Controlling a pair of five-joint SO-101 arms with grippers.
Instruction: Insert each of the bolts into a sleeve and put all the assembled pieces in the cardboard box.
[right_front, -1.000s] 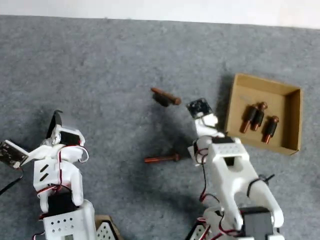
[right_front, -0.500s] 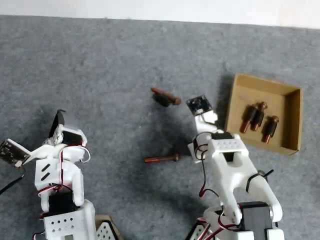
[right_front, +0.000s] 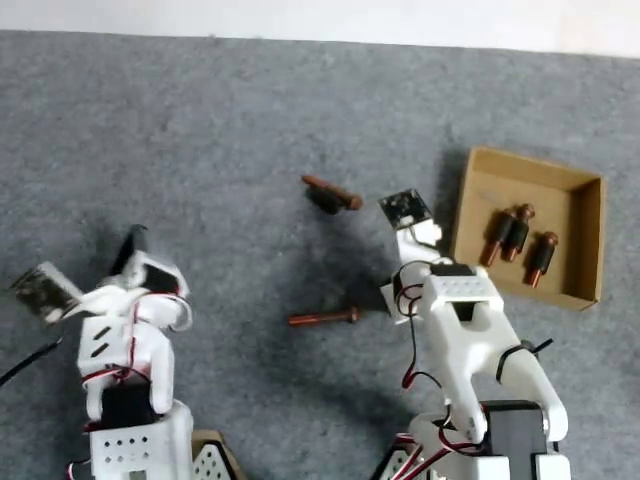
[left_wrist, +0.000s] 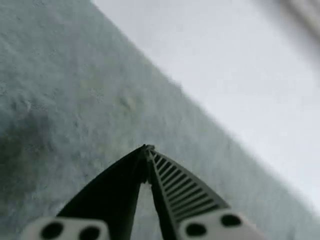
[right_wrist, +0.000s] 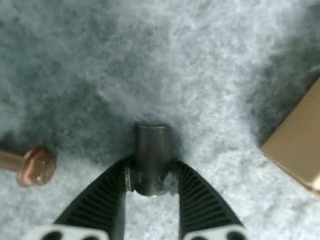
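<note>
**Desk:** What's the wide shot?
**Field:** A grey carpeted worktop, with two white arms at its near edge. The right arm leans out toward the middle. The left arm sits back at its own side, well apart from the parts, likely to keep out of the way.

**Desk:** And the cardboard box?
**Field:** Open, just beside the right arm's outer side, with three assembled pieces lying inside. That placement looks meant to keep each drop-off short.

**Desk:** The jaws?
**Field:** The right gripper has its jaws clamped on a dark sleeve. The sleeve's far end points ahead of the jaws, a hold that seems to leave that end free for a bolt. The left gripper has its jaws together on nothing.

**Desk:** Loose parts?
**Field:** One bolt lies just beside the held sleeve, head end nearest it. Farther out, a second bolt touches a second sleeve; whether it is seated, I cannot tell.
</note>
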